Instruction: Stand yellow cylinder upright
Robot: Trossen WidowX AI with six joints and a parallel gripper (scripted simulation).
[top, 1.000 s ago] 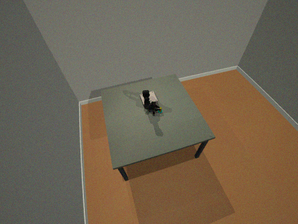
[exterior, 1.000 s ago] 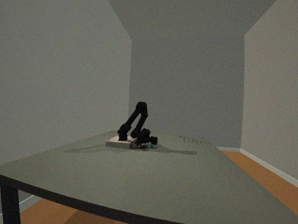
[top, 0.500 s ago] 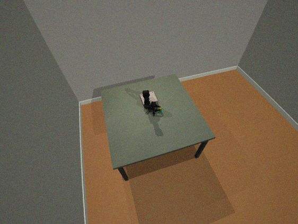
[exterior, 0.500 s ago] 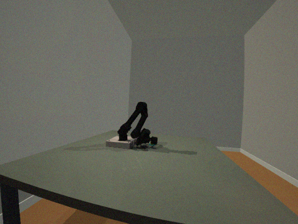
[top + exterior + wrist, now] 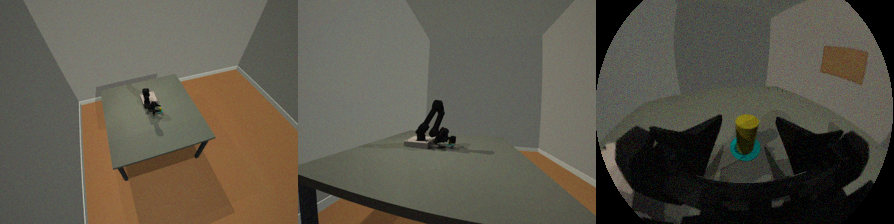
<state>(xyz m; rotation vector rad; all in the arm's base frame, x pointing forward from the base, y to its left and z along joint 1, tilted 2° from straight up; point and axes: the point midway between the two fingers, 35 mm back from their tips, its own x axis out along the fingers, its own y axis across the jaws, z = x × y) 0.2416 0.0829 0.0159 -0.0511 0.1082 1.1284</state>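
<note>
The yellow cylinder (image 5: 746, 135) stood upright inside the cyan circle (image 5: 745, 152), the gripper (image 5: 748, 145) spread wide and holding nothing, so only the withdrawal seemed left.

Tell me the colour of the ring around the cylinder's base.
Cyan ring, circling the upright yellow cylinder; clearest in the wrist view.

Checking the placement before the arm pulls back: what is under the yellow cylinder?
The yellow cylinder stands upright on the cyan circle, whose ring shows around its base on the table. The circle's middle is covered by the cylinder. The open gripper holds nothing.
</note>
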